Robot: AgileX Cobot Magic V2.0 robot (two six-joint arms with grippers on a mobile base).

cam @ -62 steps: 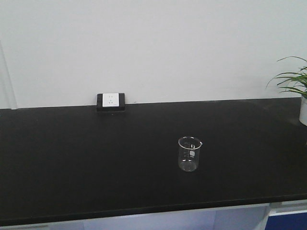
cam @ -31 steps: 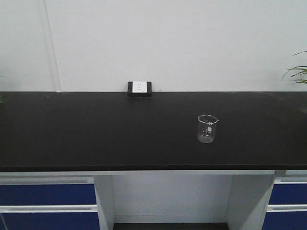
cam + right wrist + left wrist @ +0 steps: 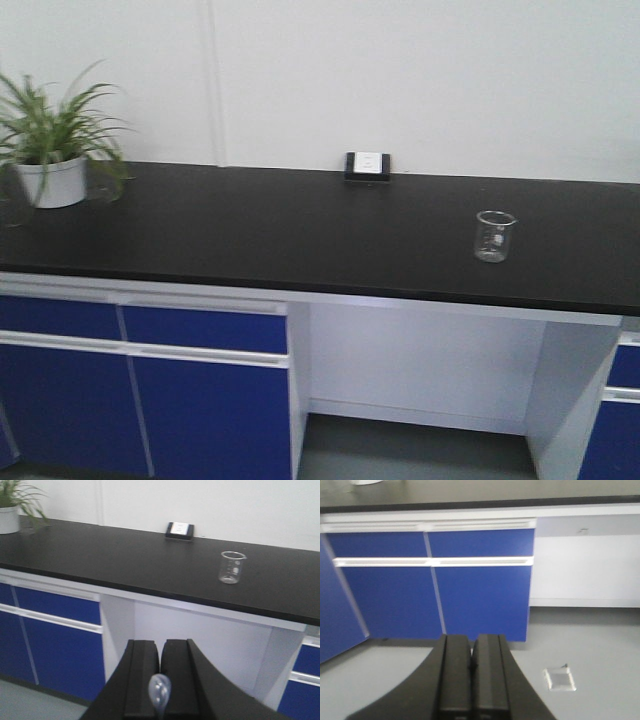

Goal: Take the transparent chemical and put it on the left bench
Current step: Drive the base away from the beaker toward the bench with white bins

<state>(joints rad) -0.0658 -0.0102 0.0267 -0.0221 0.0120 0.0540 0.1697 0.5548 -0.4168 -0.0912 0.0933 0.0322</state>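
Note:
The transparent chemical, a clear dropper with a bluish-white bulb [image 3: 159, 689], is pinched between the fingers of my right gripper [image 3: 160, 642]; only its bulb shows, the stem is hidden between the pads. My right gripper hangs in front of the black worktop with the socket [image 3: 150, 560], well back from its edge. My left gripper [image 3: 471, 639] is shut and empty, high above the grey floor, facing blue cabinets [image 3: 480, 595]. Neither gripper shows in the front view. The left bench with the white bins is out of view.
A clear glass beaker [image 3: 494, 236] stands on the black worktop [image 3: 250, 230] right of a white socket [image 3: 367, 165]; it also shows in the right wrist view [image 3: 232, 567]. A potted plant [image 3: 50, 150] stands at the far left. Blue cabinets [image 3: 140, 390] flank a knee gap. A floor plate [image 3: 560, 678] lies ahead.
The front view has pulled back from the worktop and swung left: the beaker and socket shifted right and shrank, the cabinets and the left plant came into view.

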